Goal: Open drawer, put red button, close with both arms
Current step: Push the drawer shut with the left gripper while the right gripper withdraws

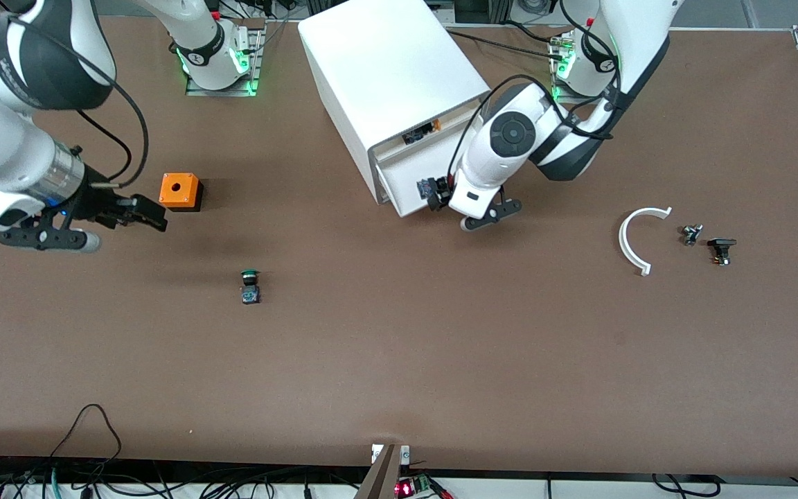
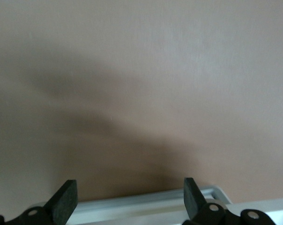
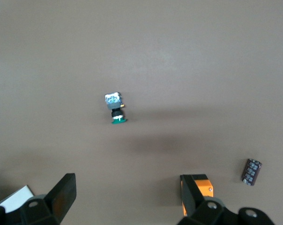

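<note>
My left gripper (image 1: 435,196) sits at the front of the white cabinet (image 1: 392,90), its 2 fingers (image 2: 64,199) spread wide over the edge of the drawer (image 2: 146,202), which is pulled slightly out. My right gripper (image 1: 137,213) hangs over the table (image 1: 399,360) near the orange box (image 1: 180,190), fingers also spread and holding nothing, with the green-capped button (image 3: 115,108) on the table below. I can see the red button in the drawer.

No text, label, brand, number or sign can be read anywhere here. Faint pale lettering runs along the dark joint band of the right arm (image 1: 14,69), too small to make out.
</note>
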